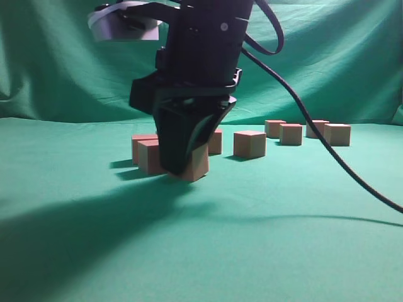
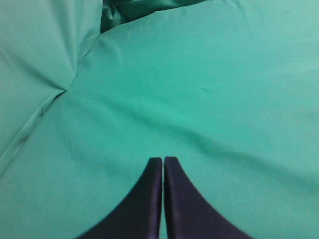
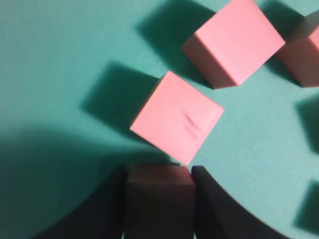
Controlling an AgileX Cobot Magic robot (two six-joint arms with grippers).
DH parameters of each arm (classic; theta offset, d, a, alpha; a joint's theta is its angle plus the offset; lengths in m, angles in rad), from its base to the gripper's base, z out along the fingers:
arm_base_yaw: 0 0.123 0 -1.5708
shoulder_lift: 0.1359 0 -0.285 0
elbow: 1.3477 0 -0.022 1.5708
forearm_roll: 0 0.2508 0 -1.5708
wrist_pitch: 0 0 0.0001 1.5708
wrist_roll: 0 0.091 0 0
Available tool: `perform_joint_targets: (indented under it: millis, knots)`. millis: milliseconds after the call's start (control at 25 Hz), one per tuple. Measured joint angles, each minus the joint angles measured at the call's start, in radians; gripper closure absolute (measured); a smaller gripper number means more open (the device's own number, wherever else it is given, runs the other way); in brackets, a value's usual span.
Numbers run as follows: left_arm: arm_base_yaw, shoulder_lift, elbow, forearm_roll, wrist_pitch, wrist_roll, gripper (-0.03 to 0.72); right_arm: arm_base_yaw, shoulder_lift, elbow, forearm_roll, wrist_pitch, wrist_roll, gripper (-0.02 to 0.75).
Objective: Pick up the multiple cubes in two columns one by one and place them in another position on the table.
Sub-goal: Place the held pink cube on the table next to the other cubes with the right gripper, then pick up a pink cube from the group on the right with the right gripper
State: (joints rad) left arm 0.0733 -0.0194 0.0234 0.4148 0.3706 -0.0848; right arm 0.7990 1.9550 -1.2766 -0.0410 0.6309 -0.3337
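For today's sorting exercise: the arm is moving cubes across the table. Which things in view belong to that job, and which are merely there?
Part of the job:
- held cube, gripped between the right gripper fingers
- loose cubes on the cloth
- table

Merely there:
- green backdrop drape
- black cable
- left gripper, shut and empty, away from the cubes

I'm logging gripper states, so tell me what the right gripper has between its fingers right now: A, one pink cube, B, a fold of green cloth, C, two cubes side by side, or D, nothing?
A: in the right wrist view the right gripper has one cube sitting between its two dark fingers.
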Motion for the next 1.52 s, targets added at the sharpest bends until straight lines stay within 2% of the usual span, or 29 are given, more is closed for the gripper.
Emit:
perform_joint_targets:
  millis: [40, 200, 280, 600, 800, 960, 1080, 1280, 1320, 1400, 1440, 1520]
  knots:
    - [0.0, 0.0, 0.0, 0.0, 0.0, 0.0, 0.688, 0.0, 0.002, 0.0, -0.004, 0.005, 0.007, 0.41]
    - [0.0, 0.0, 0.0, 0.0, 0.0, 0.0, 0.688, 0.0, 0.008, -0.019, -0.011, 0.063, 0.019, 0.186]
    - [0.0, 0.0, 0.0, 0.0, 0.0, 0.0, 0.688, 0.0, 0.009, -0.058, -0.011, 0.151, 0.041, 0.11]
    - [0.0, 0.0, 0.0, 0.0, 0.0, 0.0, 0.688, 0.0, 0.01, -0.343, -0.012, 0.551, 0.067, 0.11]
    - [0.0, 0.0, 0.0, 0.0, 0.0, 0.0, 0.688, -0.008, 0.004, -0.489, -0.013, 0.592, 0.069, 0.11]
    - [0.0, 0.0, 0.0, 0.0, 0.0, 0.0, 0.688, -0.046, -0.035, -0.517, -0.07, 0.601, 0.072, 0.11]
    - [0.0, 0.0, 0.0, 0.0, 0.0, 0.0, 0.688, -0.128, -0.068, -0.519, -0.113, 0.605, 0.11, 0.11]
    - [0.0, 0.0, 0.0, 0.0, 0.0, 0.0, 0.688, -0.303, -0.071, -0.521, -0.104, 0.607, 0.265, 0.11]
    - [0.0, 0.0, 0.0, 0.0, 0.0, 0.0, 0.688, -0.341, -0.068, -0.521, -0.089, 0.602, 0.297, 0.152]
    - [0.0, 0.0, 0.0, 0.0, 0.0, 0.0, 0.688, -0.402, -0.049, -0.522, -0.056, 0.561, 0.356, 0.161]
    - [0.0, 0.0, 0.0, 0.0, 0.0, 0.0, 0.688, -0.431, -0.035, -0.522, -0.037, 0.53, 0.37, 0.209]
    - [0.0, 0.0, 0.0, 0.0, 0.0, 0.0, 0.688, -0.47, -0.002, -0.522, -0.004, 0.467, 0.384, 0.213]
